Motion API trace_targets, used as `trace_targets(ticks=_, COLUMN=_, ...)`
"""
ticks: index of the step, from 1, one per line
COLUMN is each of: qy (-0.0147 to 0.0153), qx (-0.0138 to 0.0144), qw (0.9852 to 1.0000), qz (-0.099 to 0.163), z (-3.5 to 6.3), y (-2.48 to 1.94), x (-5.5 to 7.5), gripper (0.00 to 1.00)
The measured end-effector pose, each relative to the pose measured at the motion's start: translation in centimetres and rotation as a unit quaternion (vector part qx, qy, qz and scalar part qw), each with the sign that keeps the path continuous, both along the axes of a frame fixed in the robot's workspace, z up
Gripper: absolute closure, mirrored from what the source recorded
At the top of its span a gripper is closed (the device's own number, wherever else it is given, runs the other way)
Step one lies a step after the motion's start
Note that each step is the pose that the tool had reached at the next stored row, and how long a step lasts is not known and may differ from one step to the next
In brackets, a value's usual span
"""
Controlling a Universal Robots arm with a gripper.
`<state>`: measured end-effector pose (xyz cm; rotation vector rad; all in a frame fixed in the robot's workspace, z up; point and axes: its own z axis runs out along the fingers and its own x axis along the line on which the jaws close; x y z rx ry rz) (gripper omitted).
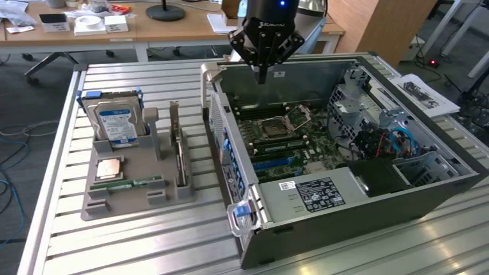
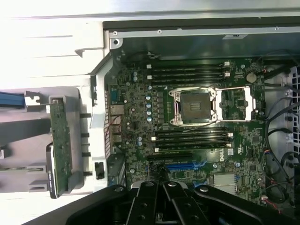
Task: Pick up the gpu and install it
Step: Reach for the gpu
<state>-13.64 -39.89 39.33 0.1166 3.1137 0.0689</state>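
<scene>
- One gripper [image 1: 261, 77], fingers pressed together to a point, nothing between them; hangs over the open PC case [image 1: 344, 195], pointing down at the motherboard [image 1: 283, 137]
- Wrist view: gripper [image 2: 161, 180] tips sit above the board's edge near the blue slot [image 2: 185, 166]; CPU socket [image 2: 194, 107] open, w/ black memory slots on either side of it
- gpu [image 1: 177, 143] not held; stands on edge in a slot of the grey holder [image 1: 137, 200], on the exterior view's left of the case, just beside the case wall; well apart from the gripper
- Wrist view: gpu [image 2: 61, 140] seen edge-on, upright in the holder, outside the case
- Same holder: hard drive [image 1: 114, 123] w/ blue label upright at the far end; CPU chip [image 1: 109, 167] lying flat; green memory stick [image 1: 126, 184] flat nr the front
- Holder & case both rest on a slatted metal table [image 1: 114, 246]
</scene>
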Motion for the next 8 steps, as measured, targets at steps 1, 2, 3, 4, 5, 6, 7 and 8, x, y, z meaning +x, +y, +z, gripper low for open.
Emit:
trace_targets(ticks=1, qy=0.0000, qx=0.0000, qw=1.0000, qz=0.000, z=0.00, y=0.00, x=-0.2, gripper=0.89)
trace_targets(ticks=2, qy=0.0000, qx=0.0000, qw=1.0000, qz=0.000, z=0.00, y=0.00, x=-0.3, gripper=0.89)
trace_targets(ticks=3, qy=0.0000, qx=0.0000, qw=1.0000, qz=0.000, z=0.00, y=0.00, x=-0.5, gripper=0.89)
trace_targets(ticks=4, qy=0.0000, qx=0.0000, qw=1.0000, qz=0.000, z=0.00, y=0.00, x=-0.6, gripper=0.89)
trace_targets(ticks=5, qy=0.0000, qx=0.0000, qw=1.0000, qz=0.000, z=0.00, y=0.00, x=-0.8, gripper=0.89)
trace_targets(ticks=6, qy=0.0000, qx=0.0000, qw=1.0000, qz=0.000, z=0.00, y=0.00, x=-0.9, gripper=0.89)
trace_targets(ticks=7, qy=0.0000, qx=0.0000, qw=1.0000, qz=0.000, z=0.00, y=0.00, x=-1.1, gripper=0.89)
trace_targets(ticks=8, qy=0.0000, qx=0.0000, qw=1.0000, qz=0.000, z=0.00, y=0.00, x=-1.2, gripper=0.89)
